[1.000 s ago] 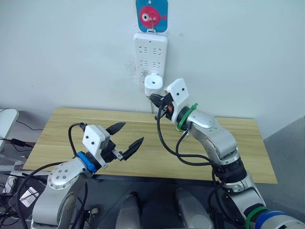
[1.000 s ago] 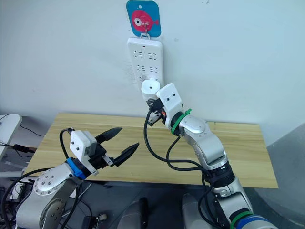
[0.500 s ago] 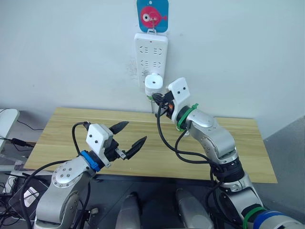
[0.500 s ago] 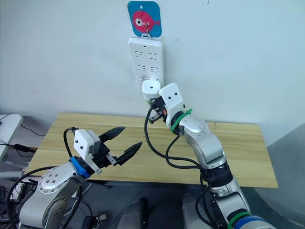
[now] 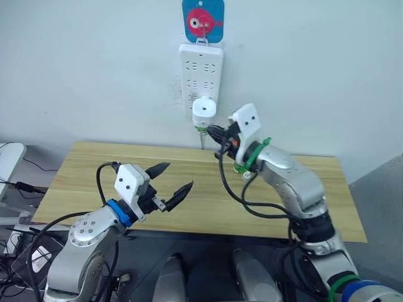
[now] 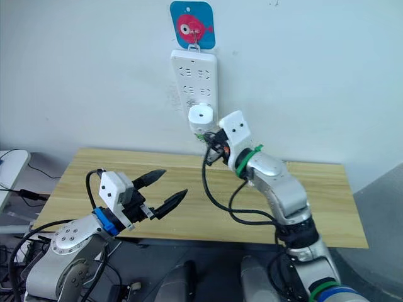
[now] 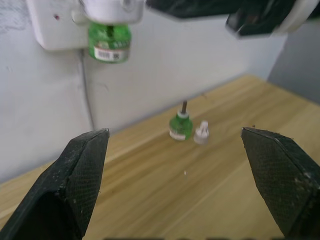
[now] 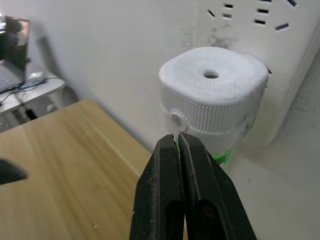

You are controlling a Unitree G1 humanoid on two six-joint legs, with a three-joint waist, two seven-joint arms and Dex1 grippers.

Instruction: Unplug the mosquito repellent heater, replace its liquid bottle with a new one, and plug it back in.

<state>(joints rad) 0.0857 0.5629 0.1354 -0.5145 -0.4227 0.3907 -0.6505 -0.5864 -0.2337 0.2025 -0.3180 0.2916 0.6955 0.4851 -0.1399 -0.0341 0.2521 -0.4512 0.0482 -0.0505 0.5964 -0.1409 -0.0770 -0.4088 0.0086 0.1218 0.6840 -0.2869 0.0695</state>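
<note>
The white mosquito repellent heater (image 5: 203,113) is plugged into the bottom of the wall power strip (image 5: 200,66). The new one (image 7: 109,42), a green labelled bottle, is fitted under it. My right gripper (image 8: 178,137) is shut on nothing, its tips just in front of the heater (image 8: 212,90) and level with its lower edge. The heater's earlier liquid bottle (image 7: 180,125), capless with a dark wick, stands on the table near the wall beside a loose white cap (image 7: 201,134). My left gripper (image 5: 178,175) hovers open over the table's front left part, holding nothing.
The wooden table (image 5: 94,170) runs along the white wall. The strip hangs from a hook on a blue fish plaque (image 5: 203,21), and its cord drops to the table behind my right arm. A white object (image 5: 9,157) shows at the far left.
My right arm has drawn back to the right from under the heater, which stays in the strip. The left gripper barely moved and stays open.
</note>
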